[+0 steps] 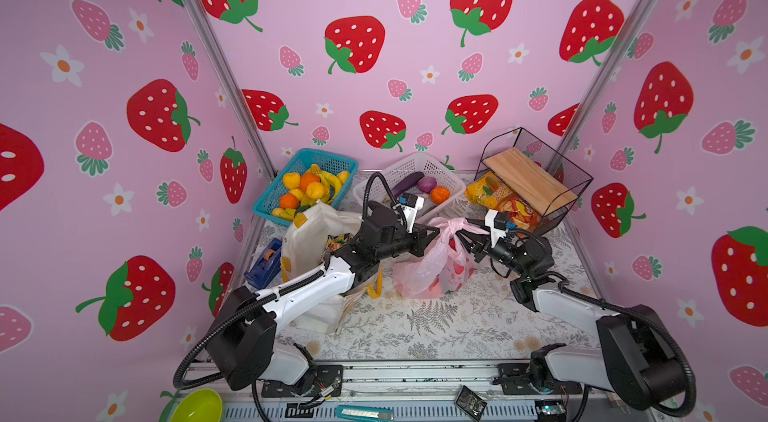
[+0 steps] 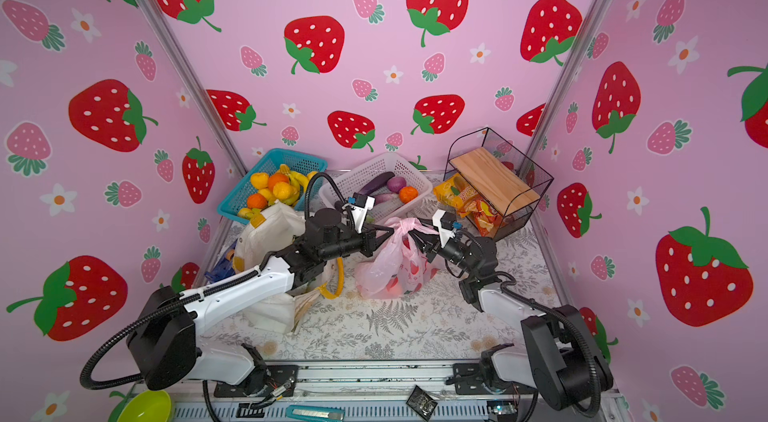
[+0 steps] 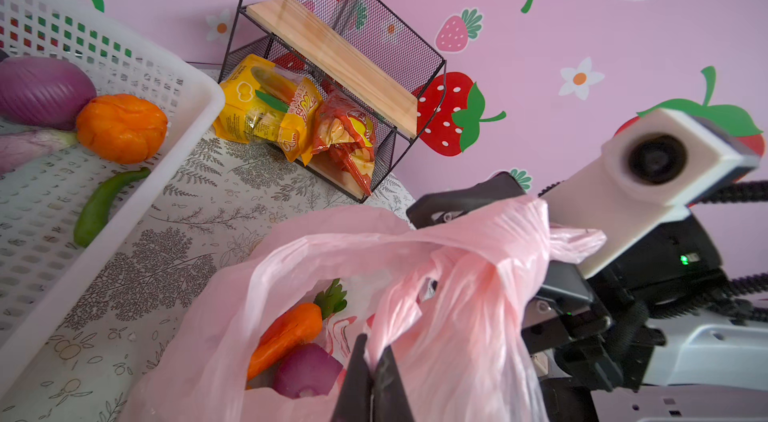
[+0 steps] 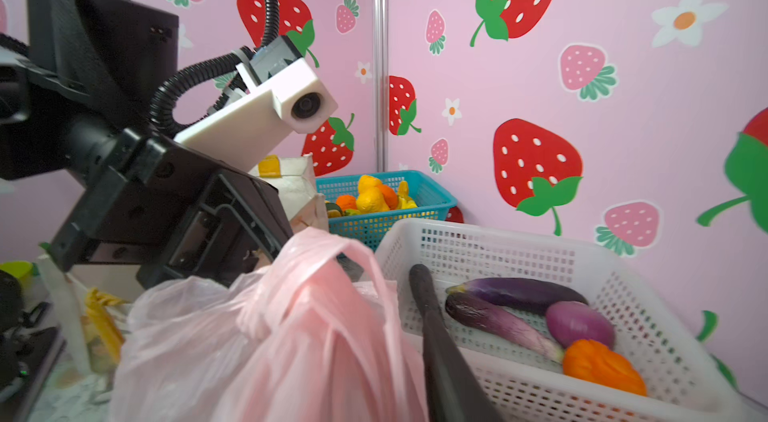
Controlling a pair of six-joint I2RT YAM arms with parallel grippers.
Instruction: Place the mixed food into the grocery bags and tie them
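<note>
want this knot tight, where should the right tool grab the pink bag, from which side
The pink bag's loose handle tail right of the knot, from the right: it sticks out thin toward that side, and the left tool pinches the opposite side.

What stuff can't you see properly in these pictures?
Inside the white tote: in both top views the left arm lies across its mouth.
Deeper in the pink bag: the left wrist view shows a carrot and a purple onion; crumpled plastic hides the rest.
Snack packets: the wooden shelf covers part of them, and their print is too small to read in a top view.
</note>
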